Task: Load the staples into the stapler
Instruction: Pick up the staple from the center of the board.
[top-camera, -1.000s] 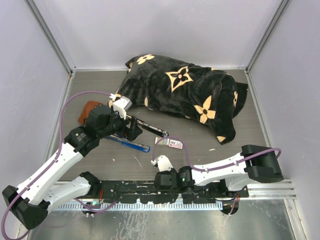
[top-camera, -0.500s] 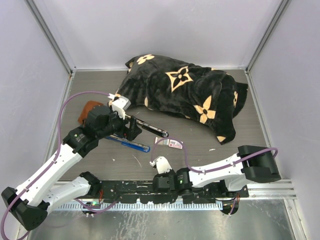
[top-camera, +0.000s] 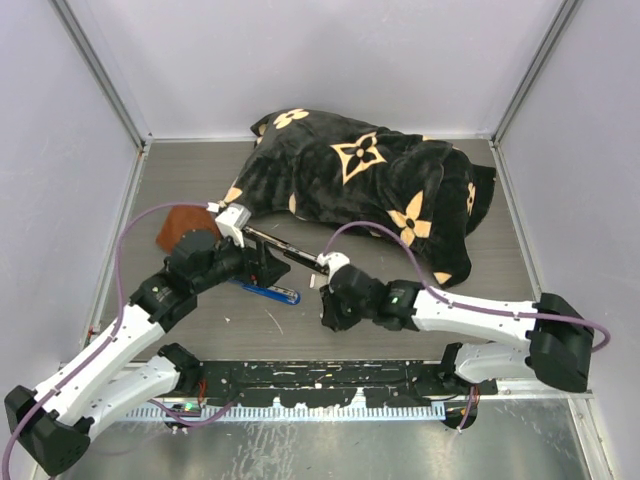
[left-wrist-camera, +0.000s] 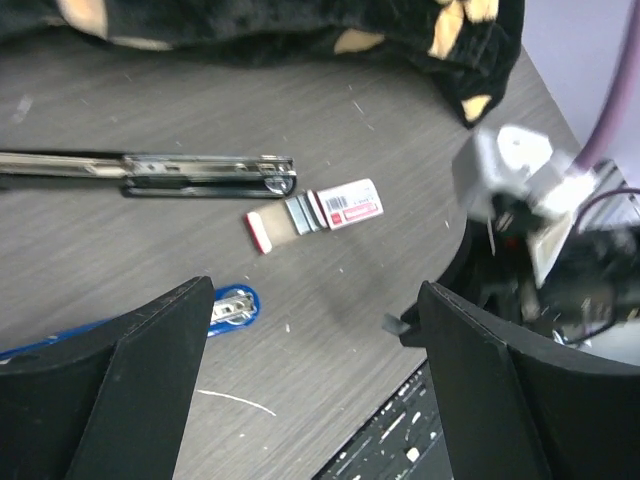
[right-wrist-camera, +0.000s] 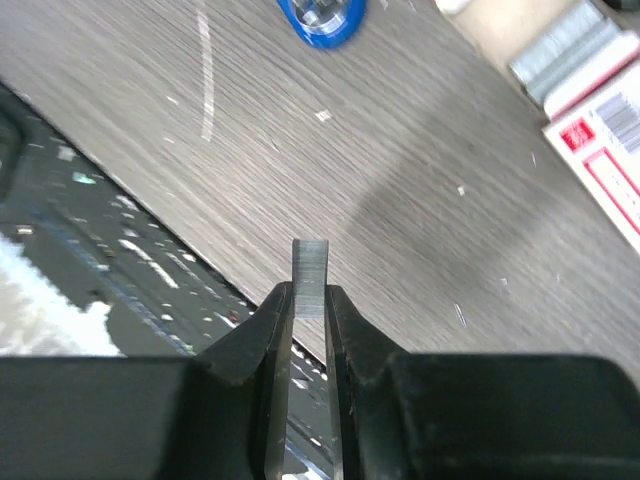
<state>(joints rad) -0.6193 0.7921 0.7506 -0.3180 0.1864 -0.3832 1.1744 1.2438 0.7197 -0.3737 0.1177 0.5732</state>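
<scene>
The staples box (left-wrist-camera: 345, 203), white with a red label, lies open on the table with grey staples (left-wrist-camera: 300, 213) showing at its end; it also shows in the right wrist view (right-wrist-camera: 600, 150). An open black stapler (top-camera: 290, 250) lies left of it, also seen in the left wrist view (left-wrist-camera: 150, 170). My right gripper (right-wrist-camera: 309, 295) is shut on a short grey strip of staples (right-wrist-camera: 311, 260), held above the table near the box (top-camera: 330, 305). My left gripper (left-wrist-camera: 310, 400) is open and empty, hovering by the black stapler (top-camera: 262, 268). The right arm hides the box in the top view.
A blue stapler (top-camera: 265, 291) lies in front of the black one, also in the left wrist view (left-wrist-camera: 225, 308). A black blanket with tan flowers (top-camera: 370, 180) fills the back. A brown pad (top-camera: 175, 225) lies at left. The black rail (top-camera: 330, 380) runs along the near edge.
My right arm swung from the near edge out over the table, up to the staples box. My left gripper shifted slightly toward the near edge.
</scene>
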